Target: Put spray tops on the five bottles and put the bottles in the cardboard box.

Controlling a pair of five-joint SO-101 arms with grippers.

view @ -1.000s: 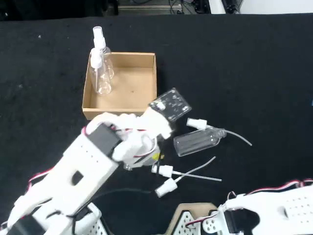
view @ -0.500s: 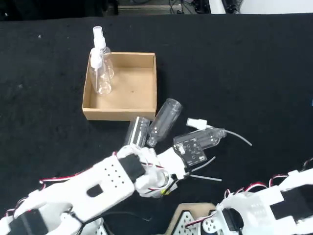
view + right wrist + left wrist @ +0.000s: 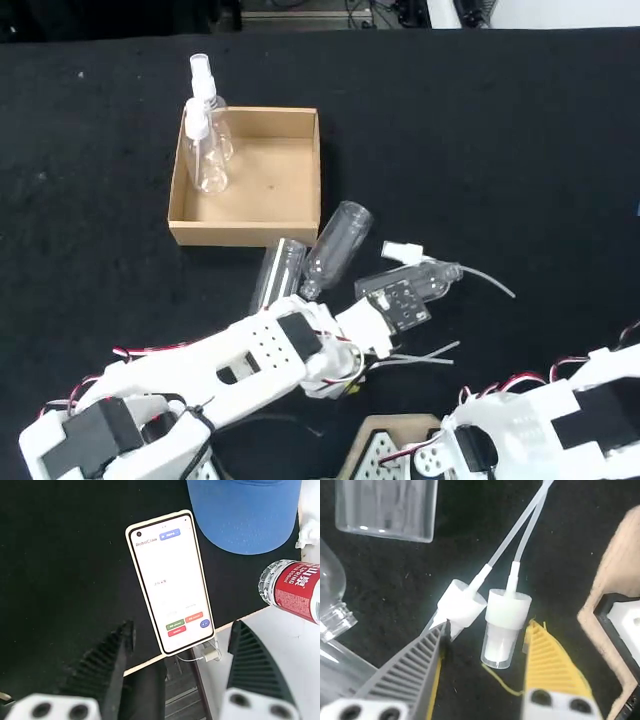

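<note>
While the left hand [image 3: 487, 627] is open around one spray top [image 3: 504, 625] on the black worktop [image 3: 500, 150], not squeezing it, the right hand [image 3: 182, 627] is open and empty. Two topped bottles [image 3: 208, 160] are in the cardboard box [image 3: 245, 232]. Three open bottles [image 3: 335, 245] lie near it.

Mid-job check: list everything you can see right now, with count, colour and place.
cardboard box: one, brown, far left of the table
capped bottles: two, clear with white tops, in the box's far left corner
open bottles: three, clear, lying by the box's near right corner
loose spray tops: three, white; one inside the left gripper, one at its grey fingertip, one by the rightmost open bottle
table: one, black
phone: one, white, at the table edge
cap: one, blue, beside the phone
water bottle: one, red label, near the cap
left gripper: open, grey and yellow
right gripper: open, black, above the phone
</note>
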